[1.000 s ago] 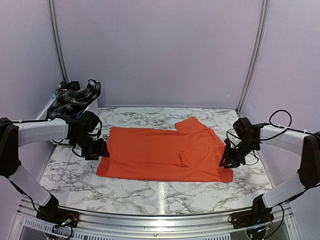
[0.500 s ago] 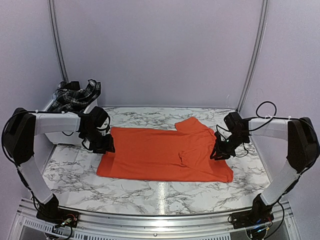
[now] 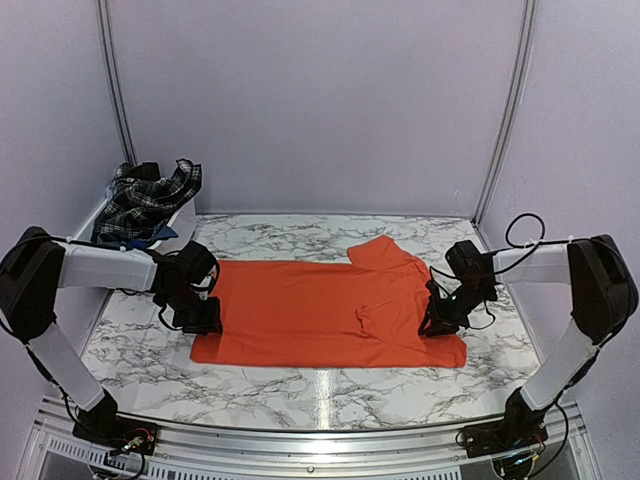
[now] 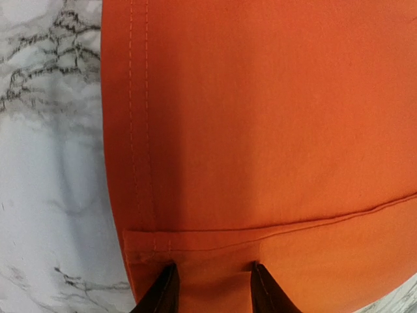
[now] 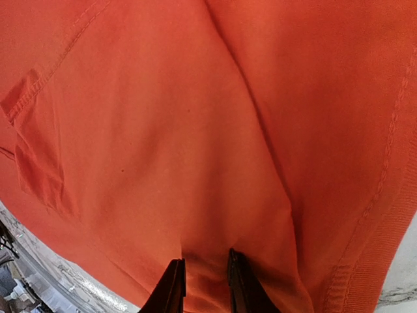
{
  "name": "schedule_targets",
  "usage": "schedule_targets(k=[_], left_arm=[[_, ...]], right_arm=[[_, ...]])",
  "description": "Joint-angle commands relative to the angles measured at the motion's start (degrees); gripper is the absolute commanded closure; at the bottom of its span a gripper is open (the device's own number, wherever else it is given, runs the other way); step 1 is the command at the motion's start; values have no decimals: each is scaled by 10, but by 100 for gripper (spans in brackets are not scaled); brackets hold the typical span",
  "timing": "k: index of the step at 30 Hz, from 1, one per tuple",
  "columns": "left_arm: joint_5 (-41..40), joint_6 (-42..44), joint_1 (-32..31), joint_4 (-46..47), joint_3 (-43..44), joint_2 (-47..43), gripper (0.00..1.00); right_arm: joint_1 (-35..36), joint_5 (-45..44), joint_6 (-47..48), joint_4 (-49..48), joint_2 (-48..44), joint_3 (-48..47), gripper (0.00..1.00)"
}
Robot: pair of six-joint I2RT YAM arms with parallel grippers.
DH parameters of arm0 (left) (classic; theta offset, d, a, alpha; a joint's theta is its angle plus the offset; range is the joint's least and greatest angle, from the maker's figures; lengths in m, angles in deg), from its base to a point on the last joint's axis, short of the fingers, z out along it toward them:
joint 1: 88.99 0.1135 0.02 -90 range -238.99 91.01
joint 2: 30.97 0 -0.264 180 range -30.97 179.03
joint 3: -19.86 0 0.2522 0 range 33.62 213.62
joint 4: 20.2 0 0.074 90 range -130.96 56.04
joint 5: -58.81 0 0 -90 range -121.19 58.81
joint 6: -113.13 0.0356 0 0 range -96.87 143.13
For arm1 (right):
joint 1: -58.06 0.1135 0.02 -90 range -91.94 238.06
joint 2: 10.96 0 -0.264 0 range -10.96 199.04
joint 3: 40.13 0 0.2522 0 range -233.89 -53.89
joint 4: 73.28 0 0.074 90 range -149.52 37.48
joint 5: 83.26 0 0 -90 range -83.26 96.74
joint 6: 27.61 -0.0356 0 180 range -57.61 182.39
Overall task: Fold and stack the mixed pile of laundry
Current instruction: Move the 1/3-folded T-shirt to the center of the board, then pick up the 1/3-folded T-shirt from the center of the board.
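Between the half-parted fingers of your left gripper (image 4: 213, 268) sits the hem of the orange T-shirt (image 3: 320, 310), your right gripper (image 5: 206, 258) is slightly open over the cloth at its other end, and the shirt lies spread on the marble table (image 3: 300, 385).

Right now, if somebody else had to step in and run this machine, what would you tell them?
Left claw: jaws apart over a hem corner of the orange T-shirt, no pinch seen.
Right claw: jaws a little apart over the cloth at its other end.
Shirt lies spread on the table; plaid piece sits in the white bin.
Done: shirt laid out. Left: all folding and stacking.
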Motion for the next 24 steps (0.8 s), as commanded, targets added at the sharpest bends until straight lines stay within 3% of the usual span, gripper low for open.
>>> schedule_targets(k=[1,6,13,24], left_arm=[[-2,-40,-23,-41,-58,-28,60],[-12,-47,-22,-51,-49,-55,54],[5,5,24,-74,92,-16,37],[-14,60,66,-91,296,129,27]], right_arm=[[8,4,6,32,-19,45,76],[8,49,16,47,-52,30,74],[-37,30,50,40,-43,-135,58],[-42,-58,77,31,226,-492,55]])
